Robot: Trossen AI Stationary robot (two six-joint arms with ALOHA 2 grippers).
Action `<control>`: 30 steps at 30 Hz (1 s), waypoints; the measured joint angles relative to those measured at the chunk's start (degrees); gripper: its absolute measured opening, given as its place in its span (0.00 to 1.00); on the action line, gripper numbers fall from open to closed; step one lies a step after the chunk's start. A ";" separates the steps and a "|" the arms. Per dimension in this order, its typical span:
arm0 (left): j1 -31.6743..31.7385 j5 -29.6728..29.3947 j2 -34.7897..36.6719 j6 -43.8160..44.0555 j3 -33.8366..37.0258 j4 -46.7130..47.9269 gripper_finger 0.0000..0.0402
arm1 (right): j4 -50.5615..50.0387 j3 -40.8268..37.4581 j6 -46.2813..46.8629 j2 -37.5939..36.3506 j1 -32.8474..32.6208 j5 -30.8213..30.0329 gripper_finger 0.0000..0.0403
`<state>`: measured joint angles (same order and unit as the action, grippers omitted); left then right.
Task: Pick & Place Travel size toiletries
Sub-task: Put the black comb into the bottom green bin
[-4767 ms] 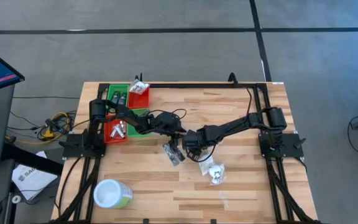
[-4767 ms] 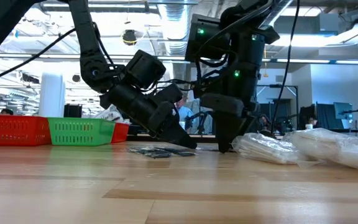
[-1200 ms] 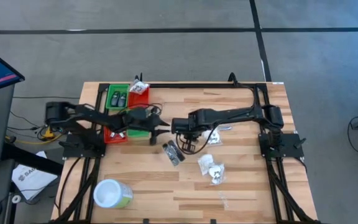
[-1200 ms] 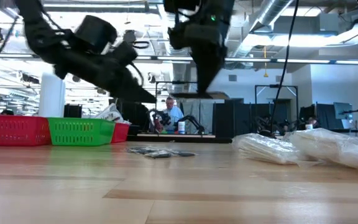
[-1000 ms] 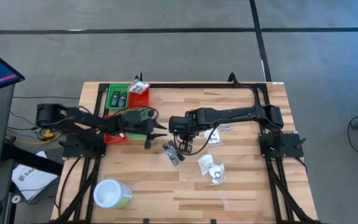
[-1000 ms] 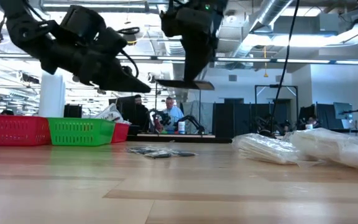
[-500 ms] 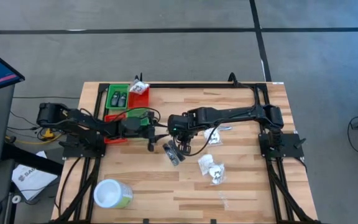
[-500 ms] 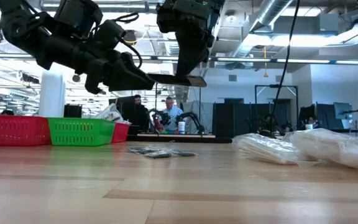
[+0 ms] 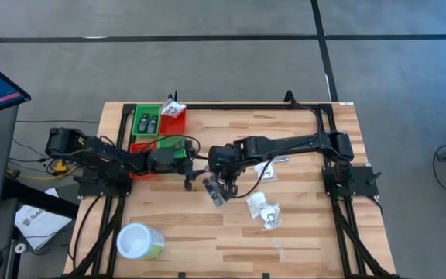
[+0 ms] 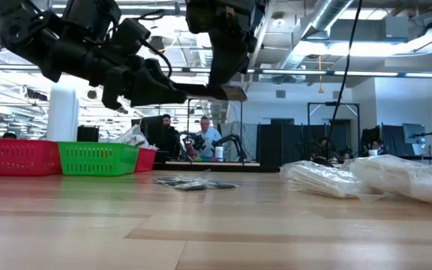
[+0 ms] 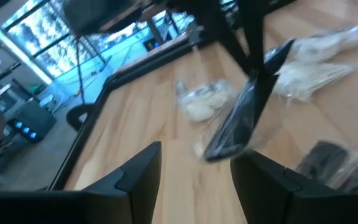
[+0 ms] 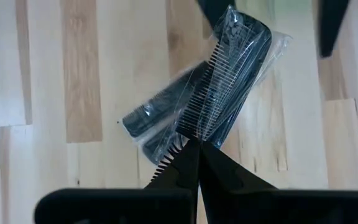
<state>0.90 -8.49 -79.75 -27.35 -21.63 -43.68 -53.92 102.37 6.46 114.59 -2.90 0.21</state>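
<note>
Green tub (image 9: 139,242): white-lidded, by the desk's near left corner.
White packets (image 9: 263,211): crinkly wrapped, flat on the desk (image 9: 300,232), right of centre; more near the right arm.
Dark wrapped items (image 9: 215,192): flat on the desk at centre, below the raised comb.
Right gripper (image 12: 191,149): above desk centre, jaws pressed together, pinching a clear-wrapped black comb (image 12: 225,81) off the surface.
Left gripper (image 11: 194,171): just left of the comb, jaws spread, pointing at it, not touching.
Bins (image 9: 147,124): red and green, far left corner, with small bottles inside the green one.
</note>
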 joint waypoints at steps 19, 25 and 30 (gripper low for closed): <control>-2.55 -0.90 0.00 -3.91 -0.02 -1.47 0.38 | 1.68 0.00 0.00 0.00 0.03 1.39 0.00; -2.55 -0.98 0.00 -3.91 -0.02 -1.45 0.35 | 3.59 0.00 -0.48 0.02 0.03 3.75 0.00; -2.58 -0.94 0.00 -3.90 -0.02 -1.44 0.34 | 3.60 0.00 -0.50 0.02 -0.10 4.28 0.00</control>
<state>-1.67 -9.43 -79.75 -31.26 -21.65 -45.11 -50.32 102.37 5.96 114.61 -3.01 4.49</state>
